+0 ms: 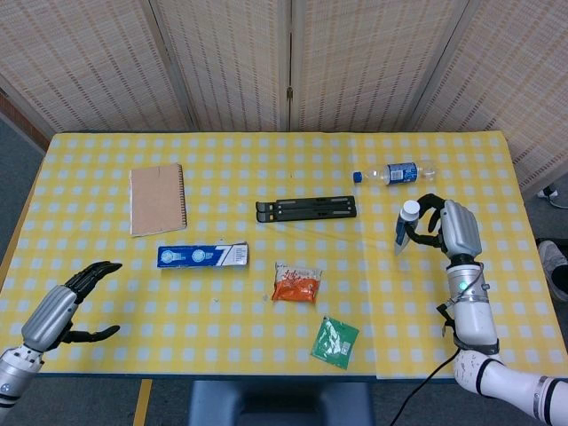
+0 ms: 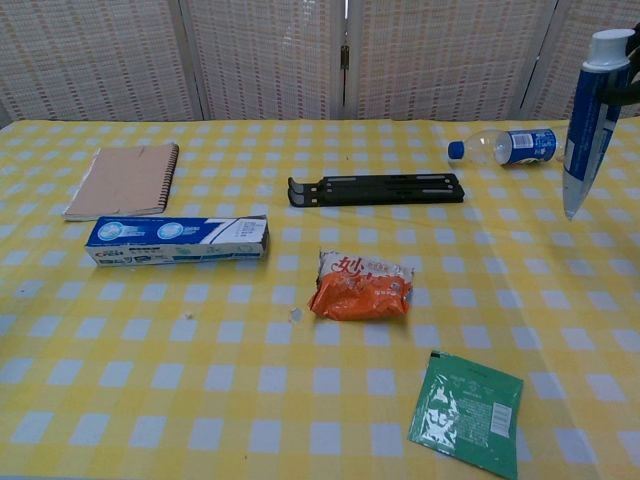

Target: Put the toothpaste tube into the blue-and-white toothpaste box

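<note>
My right hand (image 1: 451, 230) holds the toothpaste tube (image 1: 405, 225) at the right of the table, lifted clear of the cloth. In the chest view the tube (image 2: 589, 119) hangs upright, white cap up, at the right edge, and only dark fingertips (image 2: 632, 88) of that hand show. The blue-and-white toothpaste box (image 1: 202, 256) lies flat left of centre, also seen in the chest view as the box (image 2: 177, 240). My left hand (image 1: 62, 305) hovers open at the table's near left corner, fingers spread, holding nothing.
A brown spiral notebook (image 1: 158, 198) lies behind the box. A black folding stand (image 1: 306, 209) sits mid-table, a water bottle (image 1: 395, 172) at the back right. An orange snack packet (image 1: 295, 283) and a green sachet (image 1: 335, 342) lie near the front.
</note>
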`<control>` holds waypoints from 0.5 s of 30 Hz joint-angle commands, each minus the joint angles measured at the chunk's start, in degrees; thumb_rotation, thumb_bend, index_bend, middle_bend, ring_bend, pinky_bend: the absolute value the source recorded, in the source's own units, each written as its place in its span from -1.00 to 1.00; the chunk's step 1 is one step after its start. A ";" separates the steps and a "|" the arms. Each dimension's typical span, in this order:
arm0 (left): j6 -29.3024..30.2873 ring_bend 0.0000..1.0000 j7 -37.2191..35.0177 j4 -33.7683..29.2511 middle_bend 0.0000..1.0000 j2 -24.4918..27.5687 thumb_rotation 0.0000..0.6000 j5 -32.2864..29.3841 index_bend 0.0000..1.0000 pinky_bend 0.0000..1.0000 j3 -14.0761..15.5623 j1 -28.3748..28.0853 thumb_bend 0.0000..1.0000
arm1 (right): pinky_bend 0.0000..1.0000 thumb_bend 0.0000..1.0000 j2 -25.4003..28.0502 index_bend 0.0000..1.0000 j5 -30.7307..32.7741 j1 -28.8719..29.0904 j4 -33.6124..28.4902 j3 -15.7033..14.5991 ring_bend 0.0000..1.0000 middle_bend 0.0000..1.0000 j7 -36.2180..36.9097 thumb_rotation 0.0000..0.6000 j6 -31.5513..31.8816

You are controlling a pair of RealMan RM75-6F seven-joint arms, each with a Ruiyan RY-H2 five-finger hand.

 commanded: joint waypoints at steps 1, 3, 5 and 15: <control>-5.93 -0.69 8.45 -1.23 -0.60 -3.44 1.00 0.73 -0.65 -0.49 -1.06 -4.05 -0.68 | 0.58 -0.20 0.25 0.56 0.64 0.43 0.22 0.32 0.33 0.24 0.28 1.00 -0.39; -8.66 -0.65 11.79 -1.47 -0.58 -4.74 1.00 -0.91 -0.62 -0.46 -1.95 -5.33 -0.70 | 0.58 -0.20 0.48 0.56 0.88 0.60 0.10 0.29 0.33 0.24 0.15 1.00 -0.47; -11.53 -0.62 17.00 -1.23 -0.57 -6.19 1.00 -3.17 -0.61 -0.43 -3.24 -6.60 -0.70 | 0.58 -0.20 0.90 0.56 0.91 0.70 -0.35 0.21 0.33 0.24 -0.16 1.00 -0.28; -23.22 -0.66 32.12 -2.48 -0.59 -10.21 1.00 -12.81 -0.67 -0.43 -6.39 -11.75 -0.73 | 0.58 -0.20 2.90 0.56 0.52 0.25 -2.19 -0.01 0.33 0.24 -0.13 1.00 1.21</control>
